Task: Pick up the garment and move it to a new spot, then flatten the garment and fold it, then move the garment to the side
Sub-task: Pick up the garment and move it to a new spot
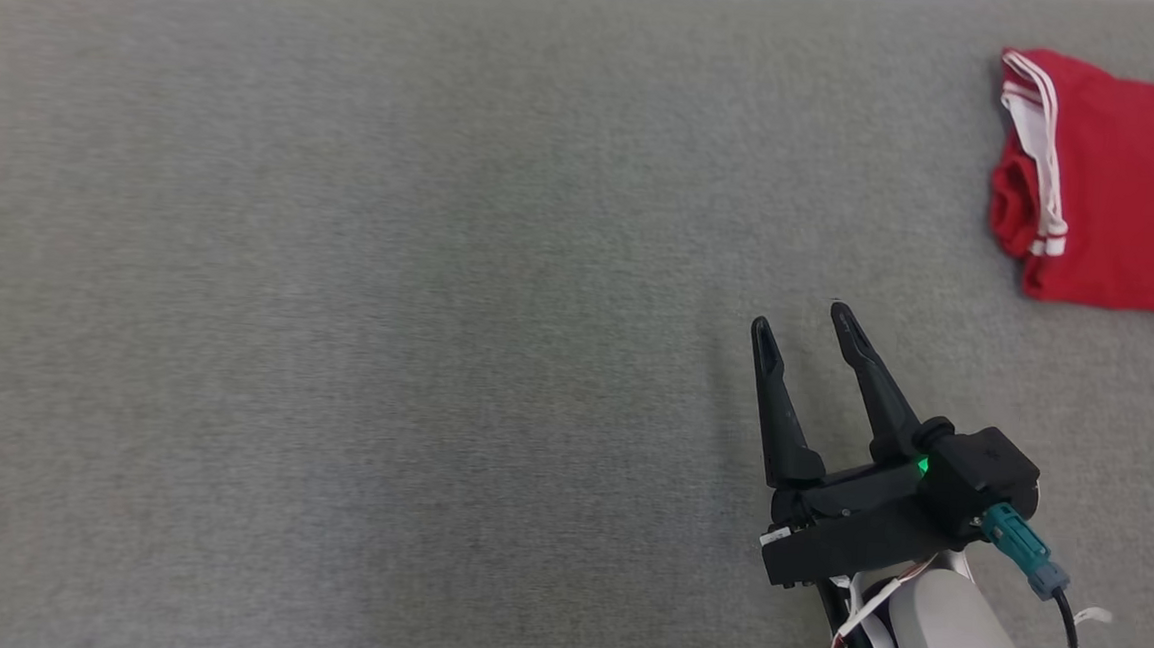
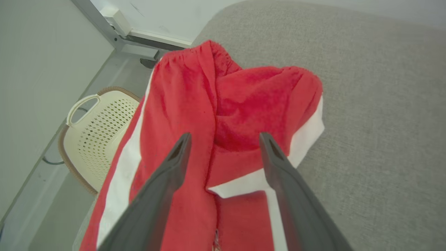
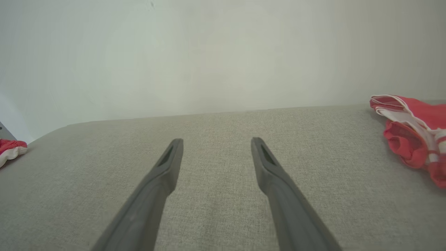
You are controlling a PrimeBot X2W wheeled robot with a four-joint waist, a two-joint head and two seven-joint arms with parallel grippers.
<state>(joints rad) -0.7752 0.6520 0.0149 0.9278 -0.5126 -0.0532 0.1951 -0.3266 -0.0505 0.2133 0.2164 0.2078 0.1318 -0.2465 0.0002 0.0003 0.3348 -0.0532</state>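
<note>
**Left gripper.** In the left wrist view, the left gripper had its two dark jaws spread apart, with nothing clamped between them. The jaws pointed at a crumpled red fabric garment with white side bands, one to each side of its bunched middle. Whether either jaw touched the cloth could not be determined.

**Task item.** The crumpled red garment lay at a rounded corner of the grey woven-fabric tabletop. One side of it extended past the tabletop edge. Beyond that edge, on the pale floor, stood a cream perforated plastic basket with a loop handle and a brown rim.

**Right gripper.** In the head view, the right gripper was at the lower right above bare tabletop. Its jaws were apart and empty, pointing up and slightly left. The right wrist view showed the same open gap between the jaws of the right gripper, over grey cloth.

**Far side.** A second red garment with thin white stripes, folded flat, rested on the tabletop at the far right, well apart from the right gripper. It also appeared at the right edge of the right wrist view, in front of a plain pale wall.
</note>
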